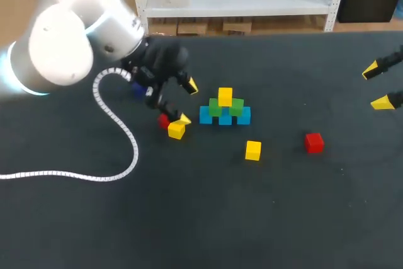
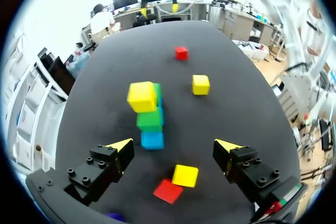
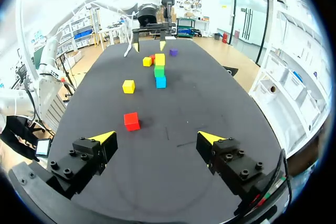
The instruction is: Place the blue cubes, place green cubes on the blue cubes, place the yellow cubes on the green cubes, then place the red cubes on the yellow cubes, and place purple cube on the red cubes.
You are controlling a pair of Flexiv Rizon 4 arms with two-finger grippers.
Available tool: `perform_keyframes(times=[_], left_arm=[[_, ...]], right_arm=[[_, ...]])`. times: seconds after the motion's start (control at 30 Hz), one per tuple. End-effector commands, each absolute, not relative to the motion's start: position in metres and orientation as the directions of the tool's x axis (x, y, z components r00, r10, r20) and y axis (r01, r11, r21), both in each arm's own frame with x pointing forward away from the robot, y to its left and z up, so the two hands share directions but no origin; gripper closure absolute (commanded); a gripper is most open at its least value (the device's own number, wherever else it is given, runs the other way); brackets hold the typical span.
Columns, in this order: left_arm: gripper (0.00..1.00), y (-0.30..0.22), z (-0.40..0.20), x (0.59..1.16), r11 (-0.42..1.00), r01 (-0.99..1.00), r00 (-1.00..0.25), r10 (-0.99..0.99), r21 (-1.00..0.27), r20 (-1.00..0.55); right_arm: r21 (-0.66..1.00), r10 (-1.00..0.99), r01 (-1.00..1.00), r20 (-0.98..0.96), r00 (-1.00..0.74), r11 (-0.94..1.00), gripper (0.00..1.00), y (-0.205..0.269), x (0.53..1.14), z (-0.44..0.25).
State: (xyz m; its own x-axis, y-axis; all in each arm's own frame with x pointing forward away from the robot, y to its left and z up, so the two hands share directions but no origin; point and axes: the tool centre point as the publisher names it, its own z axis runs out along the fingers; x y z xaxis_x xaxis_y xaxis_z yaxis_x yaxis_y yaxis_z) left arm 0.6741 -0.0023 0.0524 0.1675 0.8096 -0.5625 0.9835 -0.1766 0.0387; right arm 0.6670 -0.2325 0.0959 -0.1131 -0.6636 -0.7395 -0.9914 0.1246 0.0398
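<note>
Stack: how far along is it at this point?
Done: blue cubes down, green cubes on them, top yellow placed. In hand: nothing; the left gripper is open over a loose yellow and a loose red, the right gripper open, off to the side. Left: that pair, another yellow, another red and the purple cube.

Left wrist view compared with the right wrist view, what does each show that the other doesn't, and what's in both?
Only the left wrist view shows, close up, a yellow cube and a red cube lying between the open fingers of the left gripper. Only the right wrist view shows the purple cube whole, beyond the stack, and the right gripper, open, close up. Both show the blue, green and yellow stack, the loose yellow cube and the loose red cube.
</note>
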Motion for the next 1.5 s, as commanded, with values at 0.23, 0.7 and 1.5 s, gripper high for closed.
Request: perform_keyframes(times=[0.23,0.7,1.5], left_arm=[[0.00,0.015,0.030,0.654,-0.296,0.953,0.275,0.772,0.058,-0.573],[0.00,0.022,0.004,0.661,-0.313,0.950,0.269,0.766,0.028,-0.584],[0.07,0.042,-0.001,0.643,-0.252,0.968,0.206,0.787,0.002,-0.581]], right_arm=[[0.040,-0.663,-0.992,-0.740,-0.112,0.124,0.00,-0.232,0.668,0.095],[0.040,-0.663,-0.992,-0.740,-0.112,0.124,0.00,-0.232,0.668,0.095],[0.040,-0.663,-0.992,-0.740,-0.112,0.124,0.00,-0.232,0.668,0.095]])
